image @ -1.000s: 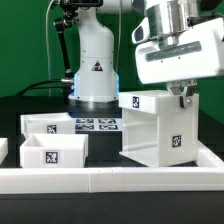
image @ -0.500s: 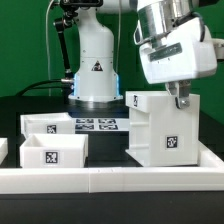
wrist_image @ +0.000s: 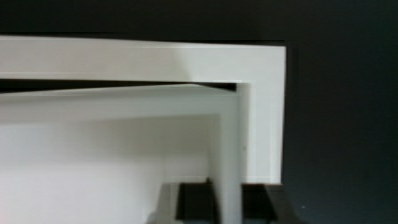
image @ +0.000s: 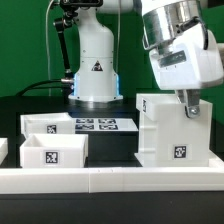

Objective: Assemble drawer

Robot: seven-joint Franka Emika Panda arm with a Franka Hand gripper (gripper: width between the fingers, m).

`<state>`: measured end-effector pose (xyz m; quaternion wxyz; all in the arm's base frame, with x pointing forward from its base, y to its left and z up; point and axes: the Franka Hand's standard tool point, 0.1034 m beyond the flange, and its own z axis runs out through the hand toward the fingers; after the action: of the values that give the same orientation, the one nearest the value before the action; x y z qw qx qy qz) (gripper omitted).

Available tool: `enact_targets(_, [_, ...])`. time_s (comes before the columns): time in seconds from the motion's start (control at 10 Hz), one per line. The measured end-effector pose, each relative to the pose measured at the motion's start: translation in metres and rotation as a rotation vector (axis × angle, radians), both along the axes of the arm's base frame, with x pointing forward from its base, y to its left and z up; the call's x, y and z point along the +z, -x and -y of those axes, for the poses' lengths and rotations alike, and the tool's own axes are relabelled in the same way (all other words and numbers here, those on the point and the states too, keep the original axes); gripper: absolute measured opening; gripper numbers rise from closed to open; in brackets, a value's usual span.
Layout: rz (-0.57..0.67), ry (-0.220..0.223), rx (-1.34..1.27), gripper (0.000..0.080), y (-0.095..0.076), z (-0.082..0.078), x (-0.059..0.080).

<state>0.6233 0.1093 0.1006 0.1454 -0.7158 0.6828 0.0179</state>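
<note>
Matte black desk [image: 110, 150], low white rail [image: 110, 181] below jaws, jaws clamped on case [image: 165, 135] top wall, trays [image: 52, 153] well aside of jaws, green backdrop [image: 22, 40] beyond.

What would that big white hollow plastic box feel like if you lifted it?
The big white hollow plastic case is probably light for its size: its walls look thin. It is likely stiff, its edges showing straight with the gripper on one wall. Gripped off-centre, it may tilt.

Arm [image: 185, 45] reaching down at exterior view's right, wrist tilted; pincer [image: 190, 105] pointing down, clamped on case [image: 165, 135] wall.
</note>
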Motion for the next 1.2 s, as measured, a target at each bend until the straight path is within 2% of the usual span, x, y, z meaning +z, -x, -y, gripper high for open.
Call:
enact_targets(0.4, [-0.008,-0.014,-0.002,0.0044,-0.023,0.001,-0.001])
enact_targets(0.7, [-0.036,-0.023,0.002,0.0044,-0.025,0.001,-0.002])
enact_targets(0.8, [-0.031,-0.021,0.006,0.01,-0.025,0.0,-0.001])
enact_targets(0.9, [-0.028,-0.021,0.008,0.0236,-0.026,0.0,-0.001])
enact_targets(1.0, [-0.025,-0.021,0.009,0.0236,-0.027,0.0,0.0])
enact_targets(1.1, [-0.022,-0.02,0.014,0.0441,-0.027,0.0,0.001])
enact_targets(1.2, [-0.012,-0.008,0.139,0.0569,-0.023,0.001,0.003])
